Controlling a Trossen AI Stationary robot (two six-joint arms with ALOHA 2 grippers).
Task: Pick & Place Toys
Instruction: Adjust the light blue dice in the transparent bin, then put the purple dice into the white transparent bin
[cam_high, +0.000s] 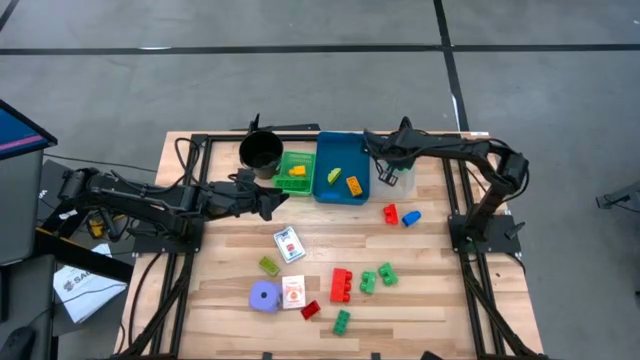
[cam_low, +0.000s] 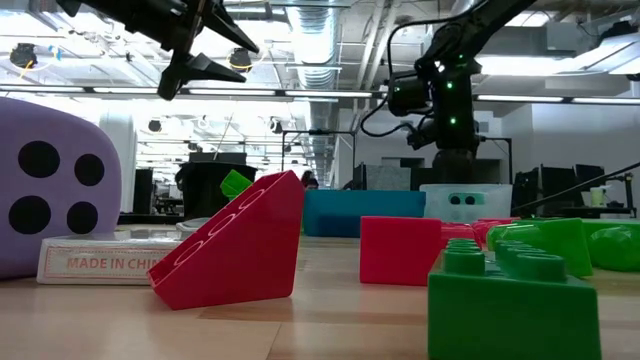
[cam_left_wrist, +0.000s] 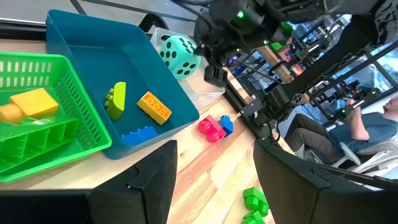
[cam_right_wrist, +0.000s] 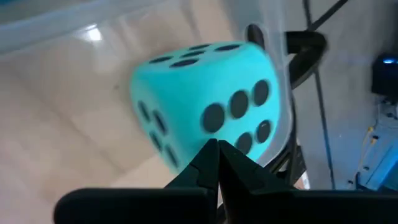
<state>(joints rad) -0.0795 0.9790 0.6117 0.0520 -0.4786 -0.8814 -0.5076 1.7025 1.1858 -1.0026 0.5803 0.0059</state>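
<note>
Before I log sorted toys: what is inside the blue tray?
In the blue tray lie a lime brick, an orange brick and a blue brick. Its near wall hides part of the floor.

Grey concrete floor (cam_high: 300, 30) with dark seams; open ceiling, exposed ducts (cam_low: 320, 40), strip lights; desks behind.

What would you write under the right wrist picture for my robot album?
The right arm's shut fingers point at a cyan dice lying in a clear tray.
</note>
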